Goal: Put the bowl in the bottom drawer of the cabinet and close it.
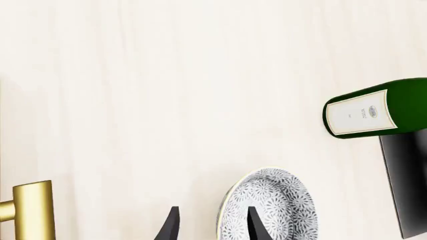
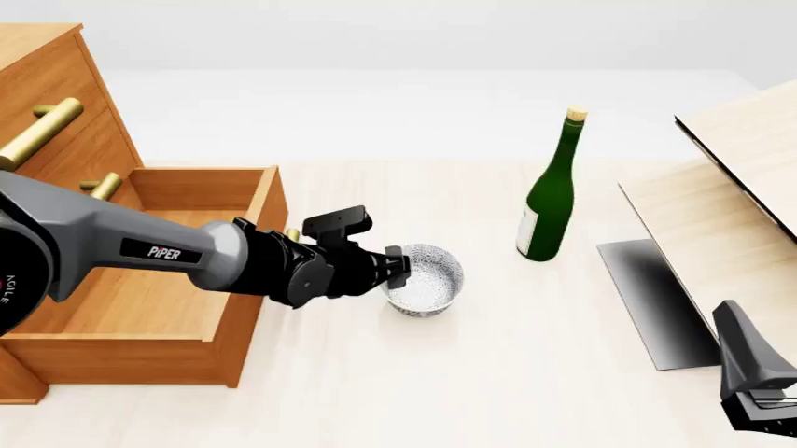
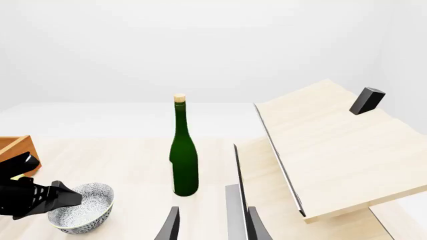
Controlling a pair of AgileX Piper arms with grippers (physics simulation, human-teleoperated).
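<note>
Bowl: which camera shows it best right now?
Front view: the whole bowl shows on the table, with the left gripper at its near rim. Right wrist view also shows it whole, somewhat larger but off at the edge. Left wrist view crops it.

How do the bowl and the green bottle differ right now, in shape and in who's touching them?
The bowl is low, round and speckled grey-white; the green bottle is tall, narrow and dark. The left gripper has its fingers over the bowl's rim, while nothing touches the bottle. The bowl sits nearer the open bottom drawer; the bottle stands farther right. Both stand upright on the table.
</note>
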